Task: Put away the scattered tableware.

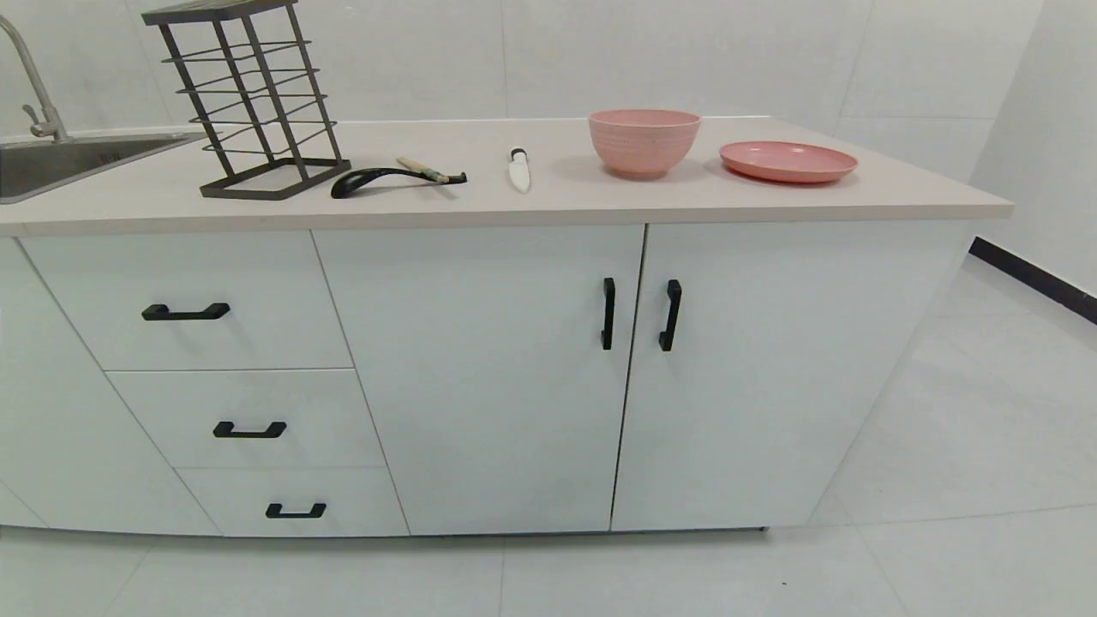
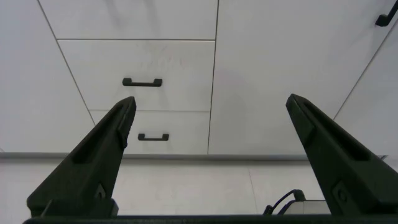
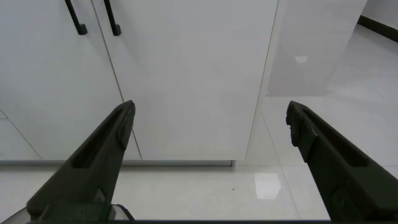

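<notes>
On the countertop (image 1: 566, 201) stand a pink bowl (image 1: 644, 141) and, to its right, a flat pink plate (image 1: 788, 160). A small knife with a white blade (image 1: 518, 169) lies left of the bowl. A black ladle (image 1: 387, 179) lies further left, with a wooden-handled utensil (image 1: 423, 169) across it. A black wire rack (image 1: 253, 98) stands at the left. My left gripper (image 2: 211, 112) is open, low before the drawers (image 2: 143, 83). My right gripper (image 3: 208, 115) is open, low before the cabinet doors (image 3: 186, 74).
A steel sink (image 1: 60, 158) with a tap (image 1: 30, 81) sits at the counter's far left. Below are three drawers with black handles (image 1: 185, 311) and two doors with vertical handles (image 1: 638, 314). Tiled floor (image 1: 986, 446) spreads to the right of the cabinet.
</notes>
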